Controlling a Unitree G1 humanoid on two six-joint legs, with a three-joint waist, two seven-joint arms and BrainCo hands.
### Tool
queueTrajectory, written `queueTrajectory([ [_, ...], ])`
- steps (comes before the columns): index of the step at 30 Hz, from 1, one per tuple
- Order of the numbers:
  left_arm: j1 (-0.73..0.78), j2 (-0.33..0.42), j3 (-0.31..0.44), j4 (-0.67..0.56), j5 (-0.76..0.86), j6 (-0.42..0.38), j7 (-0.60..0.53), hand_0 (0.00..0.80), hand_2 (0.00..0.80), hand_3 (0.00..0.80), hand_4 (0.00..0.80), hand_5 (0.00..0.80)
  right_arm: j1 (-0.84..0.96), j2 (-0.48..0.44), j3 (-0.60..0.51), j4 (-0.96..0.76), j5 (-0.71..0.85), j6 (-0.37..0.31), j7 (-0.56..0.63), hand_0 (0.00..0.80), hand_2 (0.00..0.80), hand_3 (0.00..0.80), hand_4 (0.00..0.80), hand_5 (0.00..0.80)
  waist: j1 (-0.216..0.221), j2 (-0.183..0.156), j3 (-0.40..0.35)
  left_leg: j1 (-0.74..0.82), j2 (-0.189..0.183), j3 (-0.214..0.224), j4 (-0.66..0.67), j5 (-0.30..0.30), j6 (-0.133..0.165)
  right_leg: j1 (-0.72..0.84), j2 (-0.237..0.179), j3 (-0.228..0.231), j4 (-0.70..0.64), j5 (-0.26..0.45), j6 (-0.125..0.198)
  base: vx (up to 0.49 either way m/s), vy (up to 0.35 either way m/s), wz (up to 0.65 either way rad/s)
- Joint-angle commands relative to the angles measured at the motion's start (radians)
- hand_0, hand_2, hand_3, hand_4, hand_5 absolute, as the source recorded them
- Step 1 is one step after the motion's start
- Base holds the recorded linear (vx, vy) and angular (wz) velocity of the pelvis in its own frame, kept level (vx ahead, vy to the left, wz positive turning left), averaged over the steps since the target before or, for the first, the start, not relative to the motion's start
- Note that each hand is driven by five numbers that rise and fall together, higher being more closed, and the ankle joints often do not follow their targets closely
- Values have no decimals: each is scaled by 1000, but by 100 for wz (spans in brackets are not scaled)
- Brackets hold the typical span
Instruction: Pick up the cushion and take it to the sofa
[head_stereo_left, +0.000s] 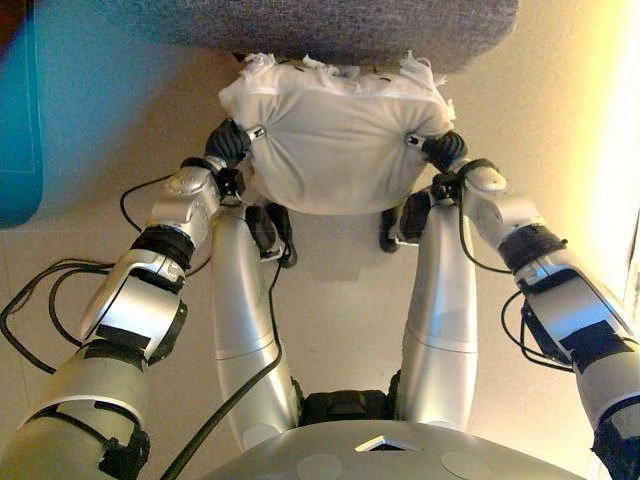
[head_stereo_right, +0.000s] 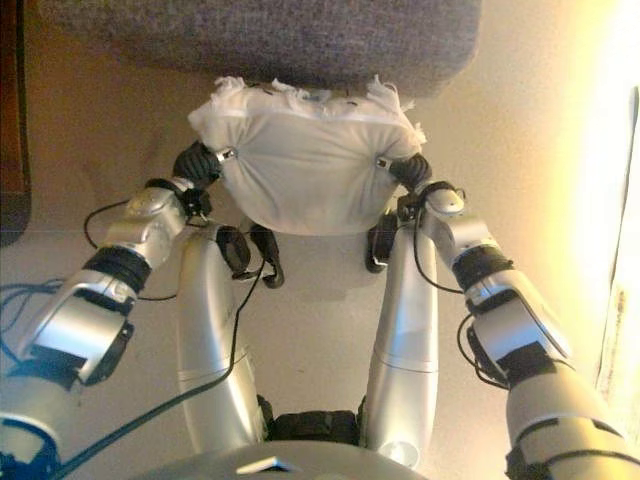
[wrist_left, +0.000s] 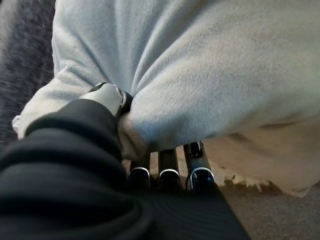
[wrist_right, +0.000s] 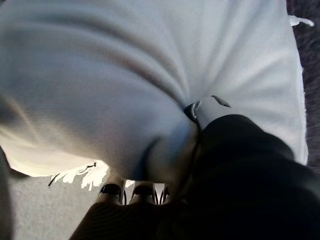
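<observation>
A white cushion with a frayed fringe hangs in the air between my two hands, above the floor. Its far edge reaches the front edge of the grey sofa at the top of the view. My left hand grips the cushion's left side, and my right hand grips its right side. In the left wrist view the thumb presses into the cushion from above with the fingers beneath it. The right wrist view shows the same pinch on the cushion.
A blue object stands on the floor at the far left, beside the sofa. Beige floor lies under and to the right of the cushion. The sofa's dark grey cloth shows close behind the cushion.
</observation>
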Motion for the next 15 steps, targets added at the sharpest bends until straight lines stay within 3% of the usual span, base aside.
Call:
queueTrajectory([
  [1,28,-92,40,-158,30,-163,-20,800,800,800,800,800,16,97,-29,-171,-28,-148,6,800,800,800,800,800,-3,15,-9,103,-1,29,-145,67,13,177,-9,16,-174,71,-14,-43,48,-4],
  [5,39,-102,59,-188,83,-238,94,800,800,800,800,800,52,93,-70,-182,-28,-229,18,800,800,800,800,800,-11,7,-9,221,-15,23,-313,98,-2,295,-1,-5,-339,105,15,-116,37,-11],
  [10,18,-110,82,-176,51,-278,187,800,800,800,800,800,63,118,-104,-173,37,-297,28,800,800,800,800,800,-9,-14,-10,438,-31,35,-575,150,-15,506,7,-44,-560,148,53,-57,-6,8],
  [15,110,-135,92,-193,104,-271,230,800,800,800,800,800,168,170,-121,-205,8,-317,2,800,800,800,800,800,6,-34,-91,665,-64,46,-820,200,-25,730,-2,-87,-818,186,73,116,-20,4],
])
